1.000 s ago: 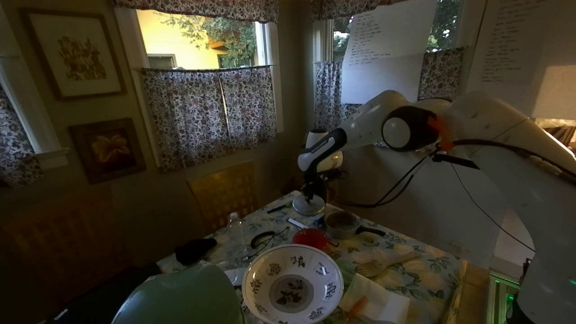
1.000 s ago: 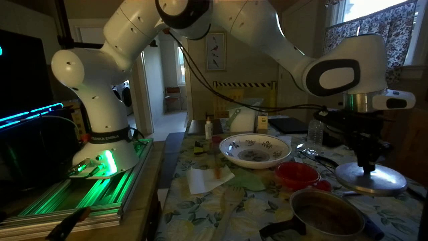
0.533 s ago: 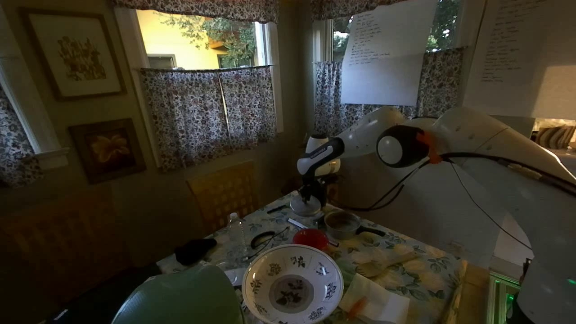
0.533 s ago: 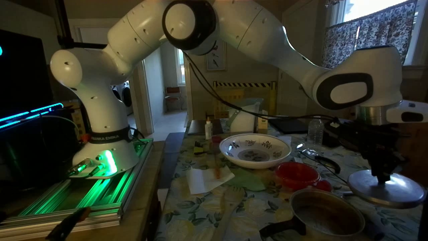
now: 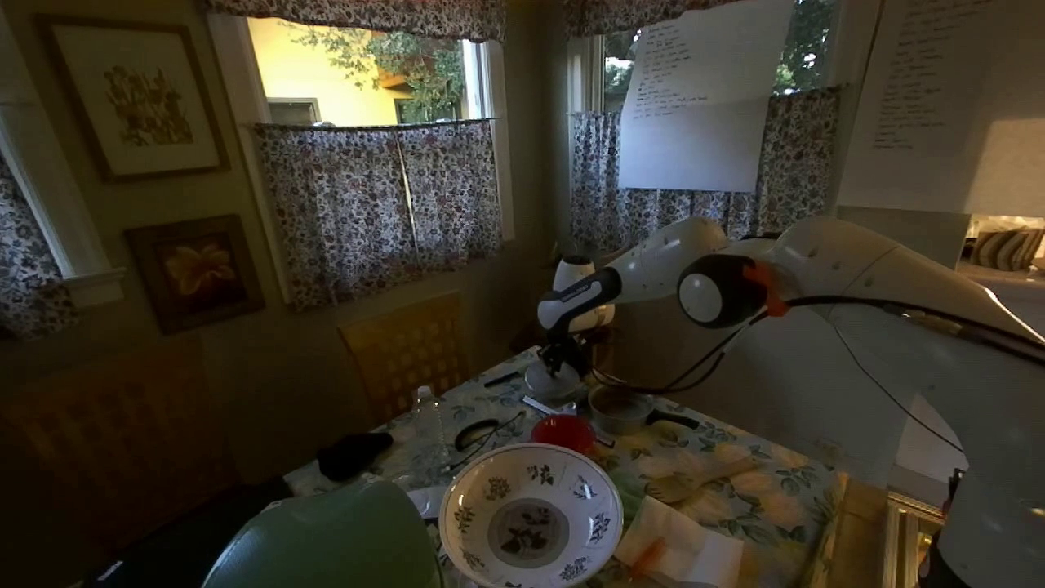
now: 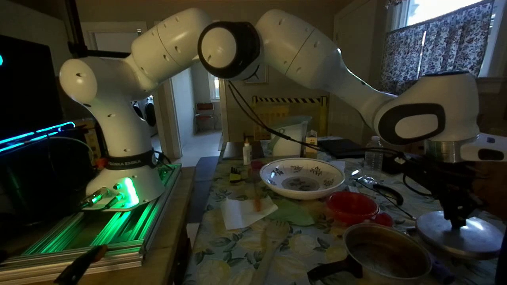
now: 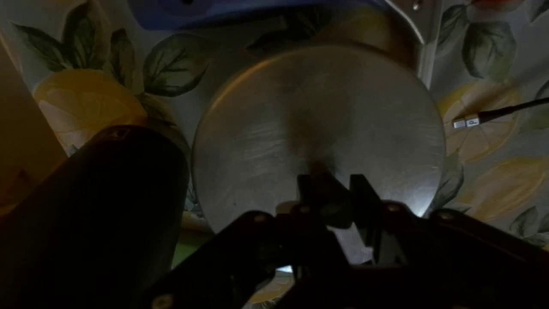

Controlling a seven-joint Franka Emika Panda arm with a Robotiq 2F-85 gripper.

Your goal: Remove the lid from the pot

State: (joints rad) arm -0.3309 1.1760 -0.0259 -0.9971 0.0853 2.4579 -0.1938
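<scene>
In the wrist view, the fingers [image 7: 363, 193] are closed on the dark knob [image 7: 332, 204] at the middle of the metal lid [image 7: 257, 141]. The lid is off the pot [image 6: 386, 253] and near it, toward one end of the counter [image 6: 216, 247]. The light is poor, so I cannot tell whether it touches the counter or hangs just above. A cable plug [image 7: 466, 122] shows just beside it, and a blue handle [image 7: 240, 10] lies near. The pot stands upright, its black handle [image 6: 335, 268] pointing to the side of the arm's base [image 6: 122, 186]. In both exterior views a red bowl [image 6: 350, 208] sits between the pot and a large flowered bowl [image 6: 303, 180]; a wooden fork [image 6: 273, 237] lies nearby.
</scene>
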